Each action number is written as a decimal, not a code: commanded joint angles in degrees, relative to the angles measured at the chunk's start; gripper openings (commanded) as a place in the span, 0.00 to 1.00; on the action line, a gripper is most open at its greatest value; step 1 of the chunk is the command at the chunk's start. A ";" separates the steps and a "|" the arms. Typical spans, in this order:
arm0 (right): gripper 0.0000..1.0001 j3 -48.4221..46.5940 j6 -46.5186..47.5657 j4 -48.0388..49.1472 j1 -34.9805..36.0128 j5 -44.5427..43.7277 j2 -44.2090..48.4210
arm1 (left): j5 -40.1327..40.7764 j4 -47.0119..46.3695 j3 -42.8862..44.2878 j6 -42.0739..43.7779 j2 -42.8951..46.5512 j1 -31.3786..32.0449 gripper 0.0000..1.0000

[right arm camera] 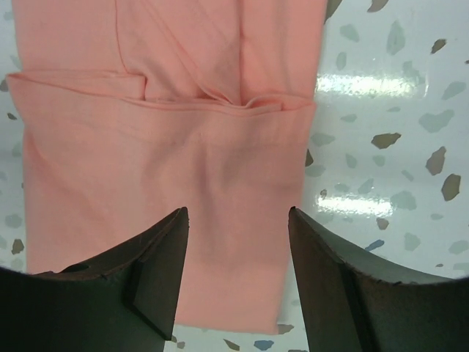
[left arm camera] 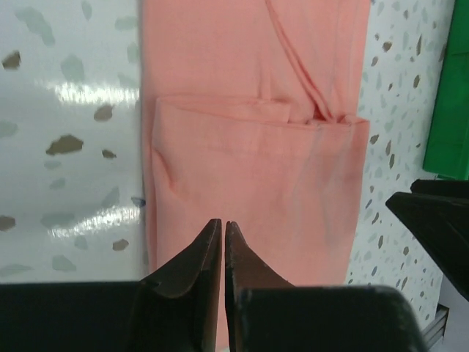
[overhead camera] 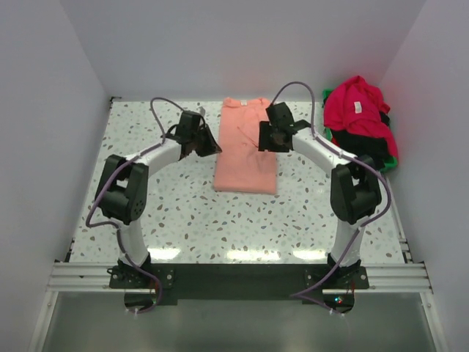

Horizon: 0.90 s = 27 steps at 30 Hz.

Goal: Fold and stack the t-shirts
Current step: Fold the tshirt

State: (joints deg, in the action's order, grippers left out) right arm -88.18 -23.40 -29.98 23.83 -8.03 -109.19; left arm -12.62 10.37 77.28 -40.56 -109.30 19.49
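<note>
The left gripper [left arm camera: 223, 224] hovers pinched together on nothing; the right gripper [right arm camera: 238, 213] gapes wide. Both sit over the salmon-pink t-shirt [overhead camera: 245, 150], folded mid-table. The crimson t-shirt [overhead camera: 355, 106] and black t-shirt [overhead camera: 366, 145] lie heaped on the green bin [overhead camera: 393, 163]. Gripping only 1 layer could pull the fold open.

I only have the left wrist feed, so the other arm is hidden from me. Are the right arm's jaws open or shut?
Observer: The right gripper is open, jaws apart above the salmon-pink shirt.
Operator: Where are the other shirts?
Observer: The crimson shirt is heaped unfolded at far right.
Operator: And the black one?
Observer: The black shirt lies under it, with the green bin showing at its edge.
</note>
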 commanded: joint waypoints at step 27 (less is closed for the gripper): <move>0.61 23.13 -6.31 6.68 -0.19 6.18 14.17 | 2.60 -7.65 -28.22 -4.44 17.53 3.10 0.44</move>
State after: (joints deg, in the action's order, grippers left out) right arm -67.55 -27.75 -25.91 23.81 -5.26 -99.11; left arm -11.00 1.39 51.68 -46.28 -95.61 23.16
